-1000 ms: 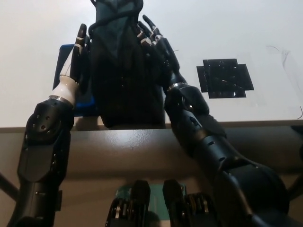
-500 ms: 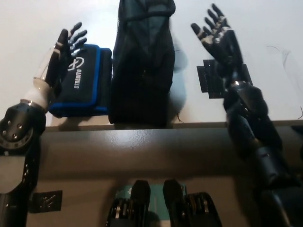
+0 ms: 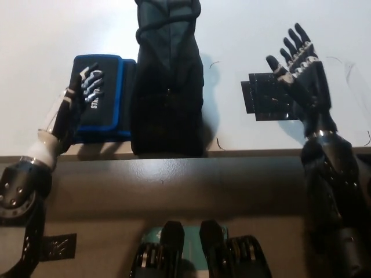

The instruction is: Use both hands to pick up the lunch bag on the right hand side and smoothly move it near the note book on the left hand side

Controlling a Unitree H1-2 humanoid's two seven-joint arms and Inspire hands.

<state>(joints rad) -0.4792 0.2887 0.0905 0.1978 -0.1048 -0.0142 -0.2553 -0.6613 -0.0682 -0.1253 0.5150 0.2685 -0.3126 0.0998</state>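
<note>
Black lunch bag [image 3: 167, 81] touches notebook [image 3: 104, 95]; left hand [image 3: 78, 95], right hand [image 3: 301, 69] fingers wide.

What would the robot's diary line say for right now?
lunch bag: on table beside notebook | left robot hand: open | right robot hand: open

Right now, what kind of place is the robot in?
Probably a robot test bench, not a home: a plain white table with a black tape mark, a black lunch bag and a blue-edged notebook.

Likely lab: bare white table [image 3: 46, 29], black tape marker [image 3: 272, 95].
</note>
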